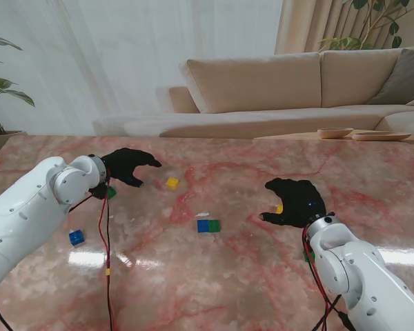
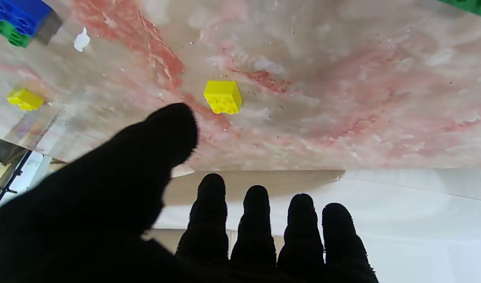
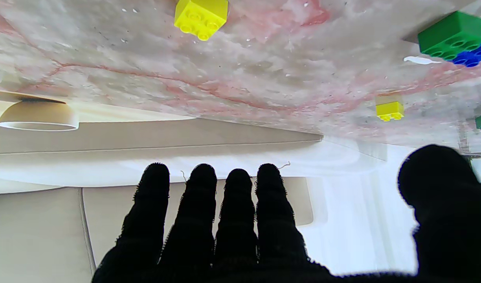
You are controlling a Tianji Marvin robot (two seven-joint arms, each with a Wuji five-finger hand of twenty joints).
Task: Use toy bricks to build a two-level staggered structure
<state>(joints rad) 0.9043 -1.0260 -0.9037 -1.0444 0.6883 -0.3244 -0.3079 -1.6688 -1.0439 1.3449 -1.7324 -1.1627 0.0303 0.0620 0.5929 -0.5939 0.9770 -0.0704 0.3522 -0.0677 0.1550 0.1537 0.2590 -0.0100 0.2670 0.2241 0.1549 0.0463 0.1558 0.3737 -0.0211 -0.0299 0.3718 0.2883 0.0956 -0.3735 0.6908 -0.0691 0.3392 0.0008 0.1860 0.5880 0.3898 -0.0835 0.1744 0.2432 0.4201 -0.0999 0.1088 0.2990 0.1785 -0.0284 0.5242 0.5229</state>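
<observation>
White robot arms rise from both bottom corners of the stand view. Left hand [image 1: 127, 165], black-gloved, hovers at centre left, fingers spread, holding nothing. Right hand [image 1: 295, 201] at centre right is likewise spread over a yellow brick [image 1: 279, 208]. Between them sit another yellow brick [image 1: 172, 183] and a joined blue-and-green brick pair [image 1: 208, 225]; a blue brick [image 1: 76, 237] lies lower left on the pink marble table [image 1: 228, 283]

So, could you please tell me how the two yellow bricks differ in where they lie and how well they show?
The left yellow brick lies in the open, just right of the left hand; the right yellow brick sits under the right hand, mostly hidden in the stand view. The left one is farther from me, the right one nearer. Both are small, studded, lie loose on the table, and neither is held.
</observation>
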